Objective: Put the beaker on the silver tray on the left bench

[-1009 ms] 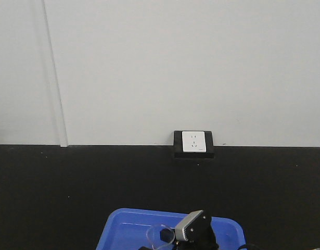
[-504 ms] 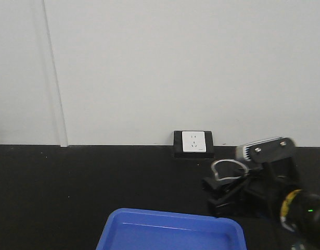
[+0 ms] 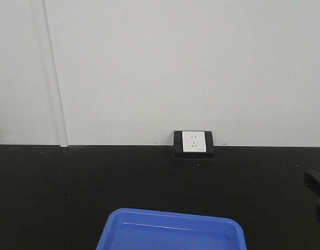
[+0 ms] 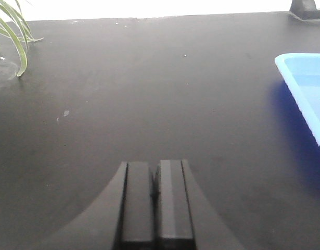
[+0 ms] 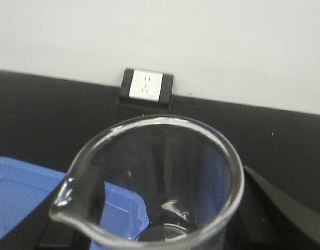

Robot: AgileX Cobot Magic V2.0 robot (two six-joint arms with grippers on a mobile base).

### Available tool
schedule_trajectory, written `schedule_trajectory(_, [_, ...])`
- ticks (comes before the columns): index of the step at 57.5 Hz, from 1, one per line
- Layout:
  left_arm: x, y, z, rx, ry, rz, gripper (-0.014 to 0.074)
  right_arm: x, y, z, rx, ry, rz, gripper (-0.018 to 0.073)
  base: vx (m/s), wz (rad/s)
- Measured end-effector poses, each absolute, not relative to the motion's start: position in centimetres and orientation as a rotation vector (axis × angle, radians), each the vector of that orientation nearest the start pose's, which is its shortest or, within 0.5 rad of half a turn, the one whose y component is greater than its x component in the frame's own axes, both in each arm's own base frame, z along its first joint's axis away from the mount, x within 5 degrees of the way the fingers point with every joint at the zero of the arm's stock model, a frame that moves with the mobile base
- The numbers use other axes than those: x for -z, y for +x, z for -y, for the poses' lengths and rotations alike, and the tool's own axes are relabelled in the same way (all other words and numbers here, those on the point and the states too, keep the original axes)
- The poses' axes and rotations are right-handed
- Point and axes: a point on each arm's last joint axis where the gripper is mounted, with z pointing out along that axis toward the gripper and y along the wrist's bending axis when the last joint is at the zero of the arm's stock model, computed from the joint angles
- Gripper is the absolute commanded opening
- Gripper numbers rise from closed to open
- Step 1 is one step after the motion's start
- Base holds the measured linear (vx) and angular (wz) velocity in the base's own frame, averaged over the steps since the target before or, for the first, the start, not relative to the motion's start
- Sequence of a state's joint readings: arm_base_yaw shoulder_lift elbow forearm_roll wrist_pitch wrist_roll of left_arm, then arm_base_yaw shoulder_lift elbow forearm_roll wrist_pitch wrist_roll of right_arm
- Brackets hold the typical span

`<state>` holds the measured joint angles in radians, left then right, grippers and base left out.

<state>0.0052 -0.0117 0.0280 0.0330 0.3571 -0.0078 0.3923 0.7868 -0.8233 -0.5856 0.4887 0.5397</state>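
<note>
The right tool point(image 5: 158, 235) had closed on the beaker point(image 5: 154, 177), with the clear glass wall seated between its dark fingers point(image 5: 277, 208). The beaker stood upright and no contents showed. Its pouring lip pointed toward the lower left of the right wrist view. It was over the black desk point(image 5: 40, 109), just beside a corner of the blue tray point(image 5: 24, 192); its base was well clear of the desk. The white socket plate point(image 5: 145, 86) sat beyond it at the desk's back edge, against the white wall point(image 5: 227, 47). In the front view only a dark sliver of this tool showed, at the right border. The left tool point(image 4: 152, 192) had its fingers pressed together with nothing between them, low over the desk. The blue tray lay to its right, and plant leaves point(image 4: 19, 54) showed toward the far left corner.
</note>
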Motion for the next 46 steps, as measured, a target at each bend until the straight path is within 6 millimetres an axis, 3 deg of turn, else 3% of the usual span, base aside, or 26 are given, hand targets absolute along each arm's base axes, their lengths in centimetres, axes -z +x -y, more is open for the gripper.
schedule_trajectory(11, [-17.2, 5.3, -0.1, -0.030, 0.009, -1.857, 0.0001, -38.2, 13.1, -2.7, -0.046, -0.130, -1.813, -0.0008, 0.00, 0.00])
schedule_trajectory(26, [-17.2, 5.3, -0.1, -0.030, 0.009, -1.857, 0.0001, -35.0, 10.9, -2.0, -0.069, -0.149, -1.798, -0.0008, 0.00, 0.00])
schedule_trajectory(46, [-17.2, 5.3, -0.1, -0.030, 0.009, -1.857, 0.0001, -34.5, 9.7, -1.5, -0.073, -0.136, -1.774, -0.0008, 0.00, 0.00])
